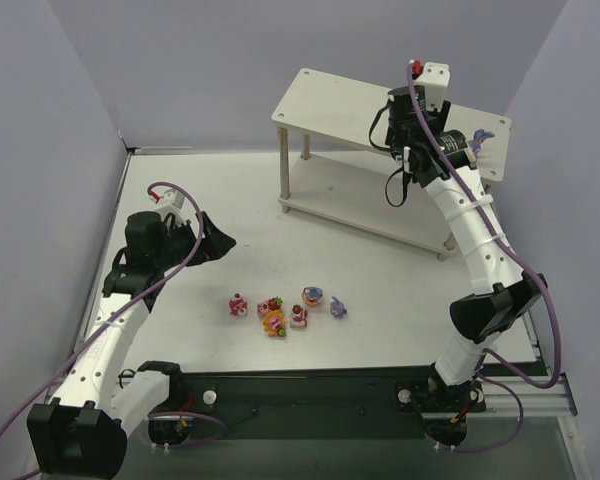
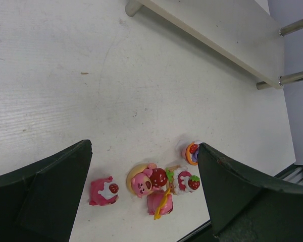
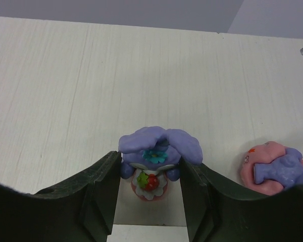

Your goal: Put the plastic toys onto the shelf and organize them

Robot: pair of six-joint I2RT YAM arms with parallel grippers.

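Note:
The pale wooden shelf [image 1: 340, 105] stands at the back right. My right gripper [image 1: 412, 128] is over its top board [image 3: 65, 91]. It is opening around a purple bunny with a strawberry bib [image 3: 150, 169], upright near the board's near edge. A second purple bunny on a pink base [image 3: 273, 170] lies on the board to its right; it also shows in the top view [image 1: 483, 137]. My left gripper [image 1: 216, 242] is open and empty above the table, left of several toys: a pink one [image 2: 103, 190], a pink bear with a strawberry [image 2: 145, 180], a strawberry cake [image 2: 185, 180], a pink-and-yellow one [image 2: 160, 202] and an orange-purple one [image 2: 192, 153].
The toys cluster near the table's front middle [image 1: 285, 310], with a small purple one [image 1: 338, 308] at their right. The shelf's lower board [image 1: 360, 215] and thin legs [image 1: 284, 165] stand behind them. Purple walls close in the left, back and right.

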